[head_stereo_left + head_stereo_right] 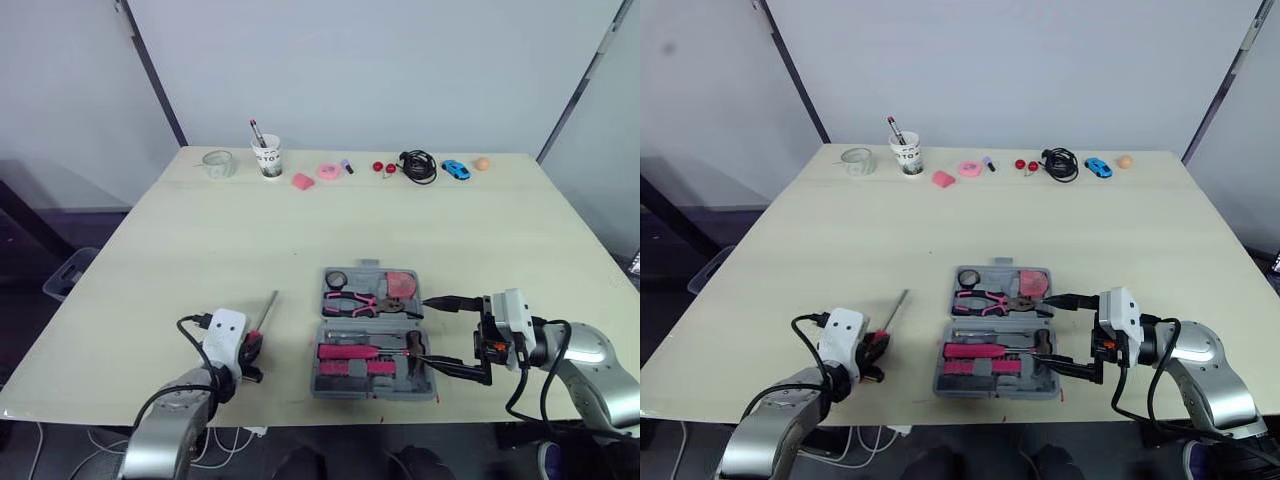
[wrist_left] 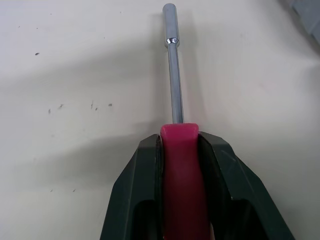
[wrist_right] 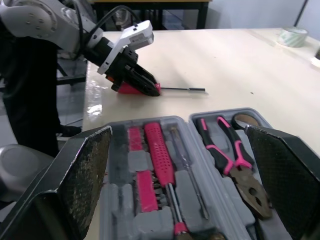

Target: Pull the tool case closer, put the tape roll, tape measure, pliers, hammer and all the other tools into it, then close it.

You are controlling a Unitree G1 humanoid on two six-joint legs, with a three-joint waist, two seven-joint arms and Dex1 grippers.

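1. The tool case [image 1: 374,394] lies open on the tabletop [image 1: 200,230], lower middle of the head view, its lid flat so pieces can drop in.
2. The left tool [image 1: 250,350] is clamped on the pink handle of one nut driver [image 2: 172,70] at lower left, beside the case. It is probably gripped for carrying across.
3. The right tool [image 1: 424,330] is spread wide and empty. It brackets the case's right edge, without touching it.
4. Inside are one pair of pliers [image 1: 352,301] and one tape roll [image 1: 336,278].

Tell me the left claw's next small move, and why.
Probably lift the pink-handled driver and carry it toward the tool case: the left claw is shut on its handle, the shaft lies on the table, and the case sits open nearby.
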